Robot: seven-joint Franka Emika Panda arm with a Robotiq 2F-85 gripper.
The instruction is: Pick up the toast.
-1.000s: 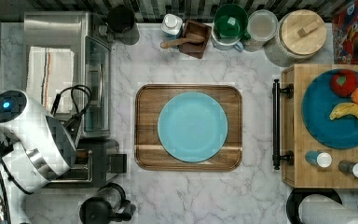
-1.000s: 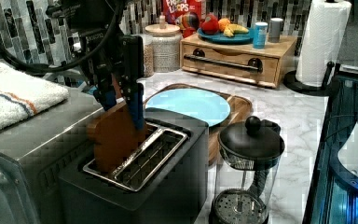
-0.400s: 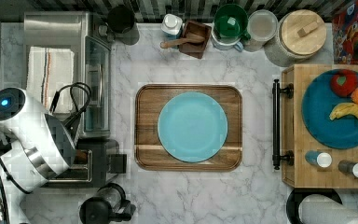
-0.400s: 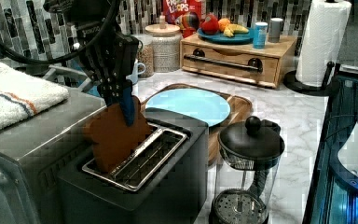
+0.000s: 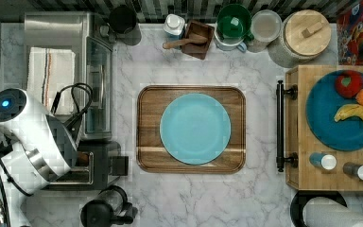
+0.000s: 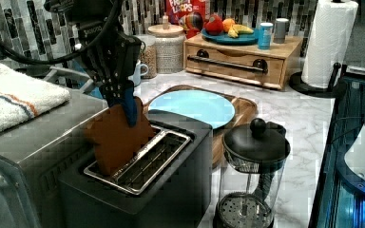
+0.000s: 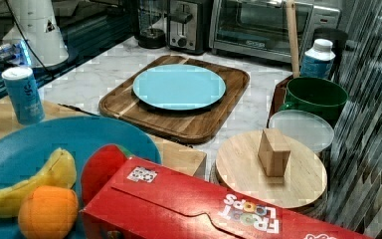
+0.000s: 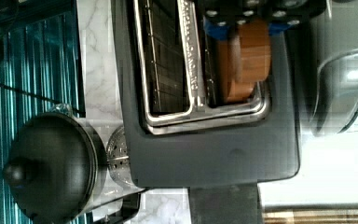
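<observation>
The toast (image 6: 116,137) is a brown slice standing upright, its lower part still inside the far slot of the black toaster (image 6: 171,180). My gripper (image 6: 126,107) comes down from above and is shut on the toast's upper edge with its blue fingertips (image 6: 129,110). From the wrist, the toast (image 8: 242,60) sits pinched in the gripper (image 8: 242,28), over the slot nearer the toaster oven. In the top view the white arm (image 5: 28,137) covers the toaster (image 5: 99,165), and a sliver of toast (image 5: 82,158) shows beside it.
A French press (image 6: 252,166) stands right beside the toaster. A toaster oven with a folded towel (image 6: 14,95) is on its other side. A wooden tray (image 6: 244,107) carries a teal plate (image 6: 192,107). Behind it are jars, a wooden drawer stand (image 6: 237,61) and a paper towel roll (image 6: 325,42).
The gripper, shut on the toast, has drifted slightly toward the left view's left.
</observation>
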